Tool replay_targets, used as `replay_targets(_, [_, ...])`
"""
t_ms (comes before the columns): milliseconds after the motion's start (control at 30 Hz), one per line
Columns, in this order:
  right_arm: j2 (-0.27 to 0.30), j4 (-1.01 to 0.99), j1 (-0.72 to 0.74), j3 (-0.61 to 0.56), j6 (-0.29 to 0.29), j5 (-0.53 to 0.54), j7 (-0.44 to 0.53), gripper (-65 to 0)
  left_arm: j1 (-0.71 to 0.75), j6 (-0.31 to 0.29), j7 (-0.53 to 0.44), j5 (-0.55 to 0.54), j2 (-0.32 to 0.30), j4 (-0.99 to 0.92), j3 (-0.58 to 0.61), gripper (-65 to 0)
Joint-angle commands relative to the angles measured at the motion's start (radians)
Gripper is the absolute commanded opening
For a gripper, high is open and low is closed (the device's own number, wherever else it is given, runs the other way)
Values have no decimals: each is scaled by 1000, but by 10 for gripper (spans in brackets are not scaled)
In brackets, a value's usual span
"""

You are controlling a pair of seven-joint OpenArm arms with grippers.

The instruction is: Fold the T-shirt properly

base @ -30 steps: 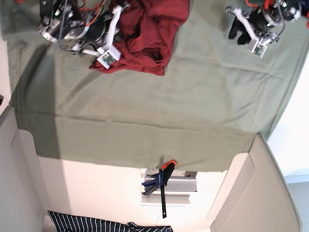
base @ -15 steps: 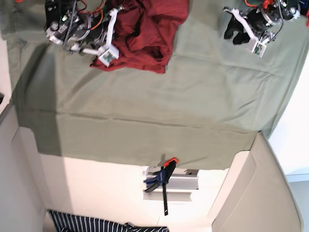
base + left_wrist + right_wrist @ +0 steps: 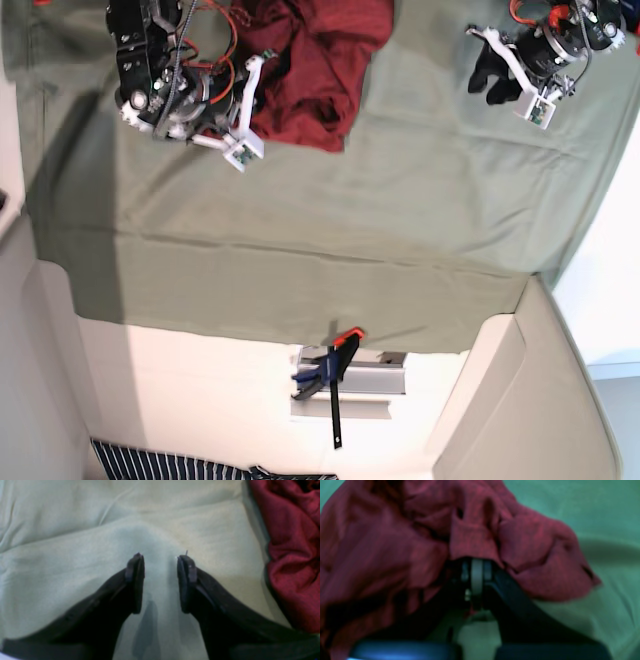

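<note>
None of the folding is done yet, as I judge it.

From above, the T-shirt (image 3: 315, 60) lies in a crumpled red heap at the far edge of the green cloth (image 3: 300, 220). No sleeve, hem or collar is laid out flat. My right gripper (image 3: 258, 80) is at the heap's edge, and my left gripper (image 3: 488, 72) is well apart from it over bare cloth. An orange-handled clamp (image 3: 335, 375) sits beyond the cloth's near edge.

In my left wrist view, the jaws of my left gripper (image 3: 160, 580) stand apart with nothing between them, only the green cloth (image 3: 75, 555) below. The T-shirt (image 3: 290, 555) shows only along the side of the frame.

In my right wrist view, which is blurred, the jaws of my right gripper (image 3: 476, 580) are pressed together. The T-shirt (image 3: 420, 537) is bunched over the tips, so I take it I am pinching a fold of it.

Nearly everything is left to do. I have to spread the shirt flat, find its edges with both grippers, and then make the folds.
</note>
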Motion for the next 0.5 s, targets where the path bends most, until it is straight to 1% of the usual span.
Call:
replay_targets(0, [-14, -23, 43, -2, -3, 7, 46, -650, -8, -4, -22, -16, -11, 16, -6, -396])
replay_targets(100, [-51, -98, 92, -7, -3, 8, 79, -650, -7, -4, -22, -16, -10, 16, -6, -396])
replay_targets(367, [-159, -102, 161, -73, -3, 16, 79, -650, -7, -4, -23, -16, -10, 16, -6, -396])
replay_targets(467, [-167, -102, 185, -116, -3, 30, 83, -650, -7, -4, -22, -16, -8, 16, -6, -396])
